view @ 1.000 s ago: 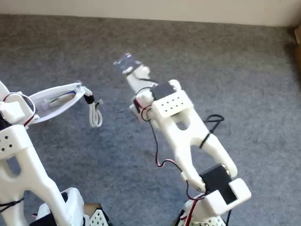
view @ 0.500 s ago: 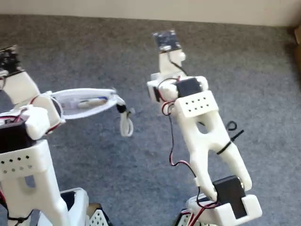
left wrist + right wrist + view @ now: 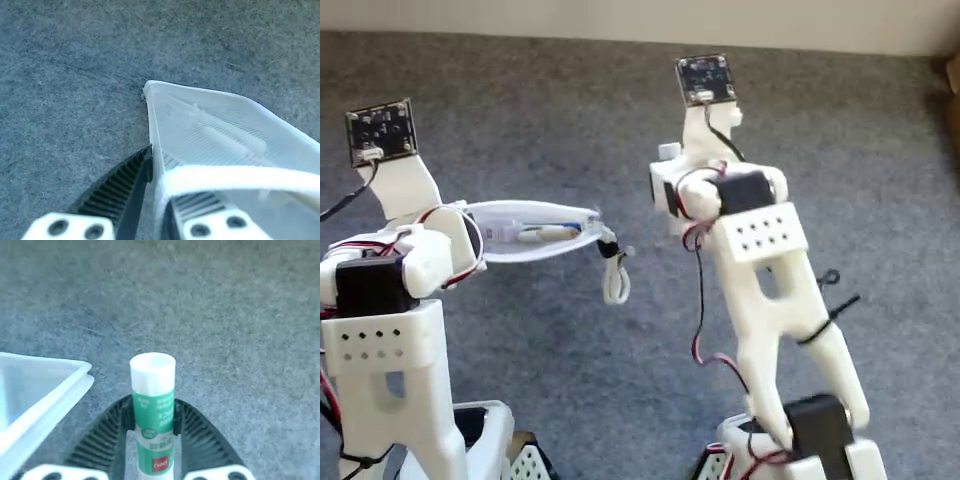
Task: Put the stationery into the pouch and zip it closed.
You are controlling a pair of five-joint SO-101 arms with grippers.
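Both of my arms have lifted and swung rightward since a second ago, carrying the pouch (image 3: 535, 232) along above the grey tabletop (image 3: 520, 120). The high view shows its wrist strap (image 3: 615, 280) dangling off the free end and something slim lying inside. The left wrist view shows my left fingers (image 3: 120, 185) clamped on the pouch's edge. The right wrist view shows my right fingers (image 3: 195, 435) clenched around a green-and-white glue stick (image 3: 152, 390), near the pouch's corner. Both wrists sit raised.
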